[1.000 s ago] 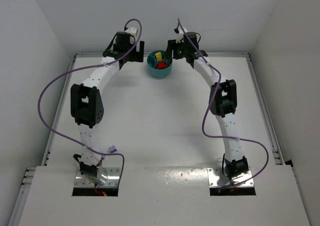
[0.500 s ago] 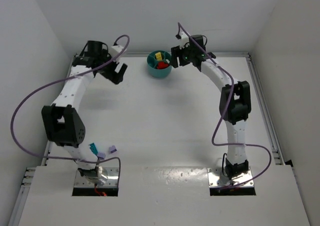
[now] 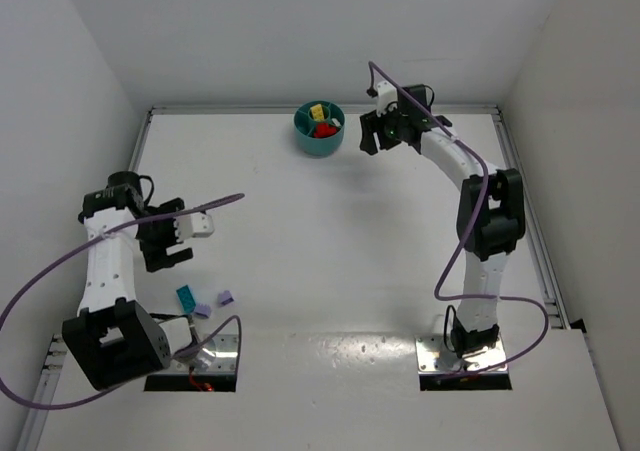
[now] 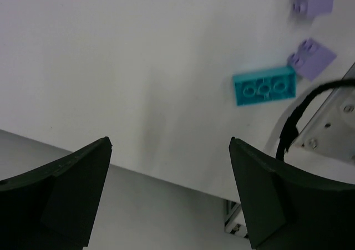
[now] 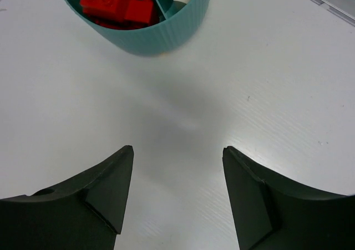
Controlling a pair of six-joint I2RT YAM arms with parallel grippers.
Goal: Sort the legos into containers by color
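The ribbed, round teal bowl [image 3: 319, 129] sits at 12 o'clock on the smooth white worktop [image 3: 320, 231]. Red bricks [image 5: 113, 3] and a yellow one [image 3: 318, 111] lie in separate compartments. At 7 o'clock lie a studded teal brick [image 4: 264, 86] and two pale purple bricks [image 4: 312, 57], just beside a black cable [image 4: 293, 117]. The left end effector [image 4: 169, 144] hangs near them, spread and empty. The right end effector [image 5: 177, 148], also spread and empty, hovers at the bowl's 3 o'clock.

a robotics lab cell: bare white walls [image 3: 300, 31] enclose a white table [image 3: 320, 231] with bolted-down arms [image 3: 487, 221]
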